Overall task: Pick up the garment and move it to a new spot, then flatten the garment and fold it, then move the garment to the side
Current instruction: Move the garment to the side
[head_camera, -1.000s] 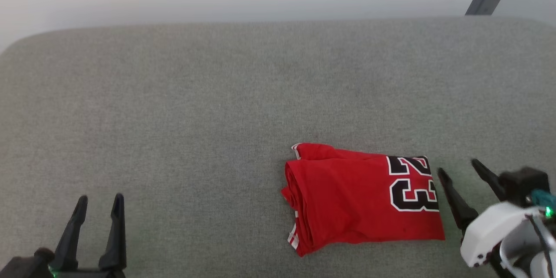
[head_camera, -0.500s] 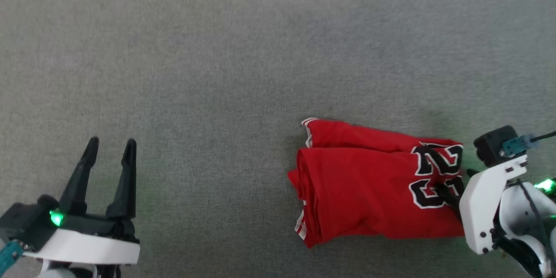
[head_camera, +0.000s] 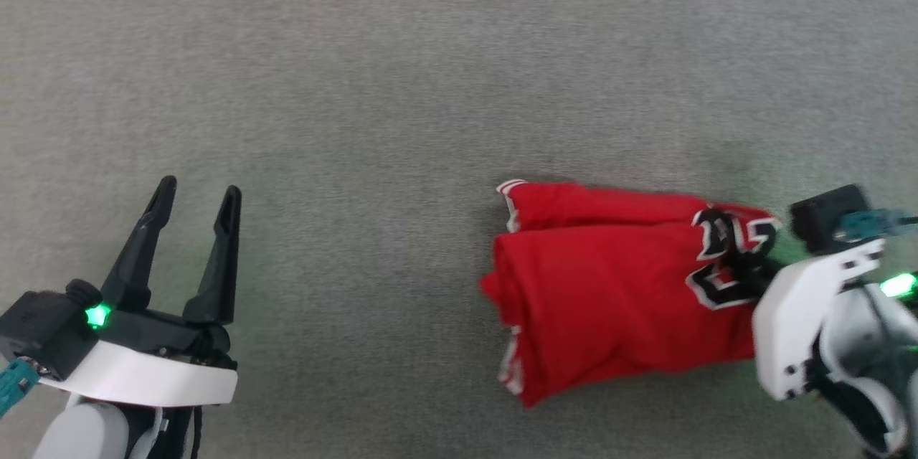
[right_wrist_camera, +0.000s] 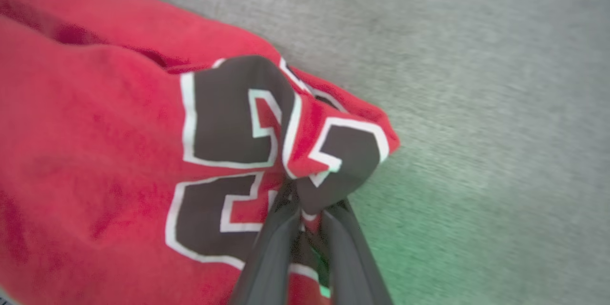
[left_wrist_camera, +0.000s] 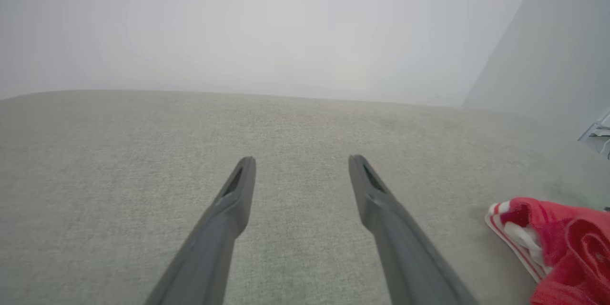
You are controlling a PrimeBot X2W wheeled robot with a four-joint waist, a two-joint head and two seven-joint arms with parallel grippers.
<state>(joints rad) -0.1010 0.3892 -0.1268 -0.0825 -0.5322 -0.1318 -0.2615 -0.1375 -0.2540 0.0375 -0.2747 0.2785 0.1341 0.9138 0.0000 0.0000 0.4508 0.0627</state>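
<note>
Since a second ago the right claw (head_camera: 746,278) has gone from standing open just beside the numbered edge of the jersey (head_camera: 617,294) to pinching that edge, and the cloth there, flat before, is now bunched up around the dark fingers; the head camera has also tipped downward. In the right wrist view the right claw (right_wrist_camera: 307,202) has its two fingers drawn narrow, nearly together, with a fold of the red jersey (right_wrist_camera: 95,152) caught between the tips. The dark, white-outlined numerals (right_wrist_camera: 224,119) are crumpled over them. The rest of the jersey lies folded on the grey fabric-covered counter (head_camera: 430,86), at the robot's right, with its rolled folds and red-and-white striped trim (head_camera: 510,195) pointing toward the middle. Whether the pinched edge is lifted clear of the counter (right_wrist_camera: 476,105) I cannot tell, as the picture is blurred. The left claw (head_camera: 199,190) hangs over bare counter at the robot's left, well apart from the jersey, its fingers spread wide and holding nothing. In the left wrist view the left claw (left_wrist_camera: 301,159) points along the counter (left_wrist_camera: 119,152) toward a pale wall (left_wrist_camera: 286,24), and the striped end of the jersey (left_wrist_camera: 572,248) shows at the right edge. A green light (head_camera: 97,315) glows on the left wrist.
</note>
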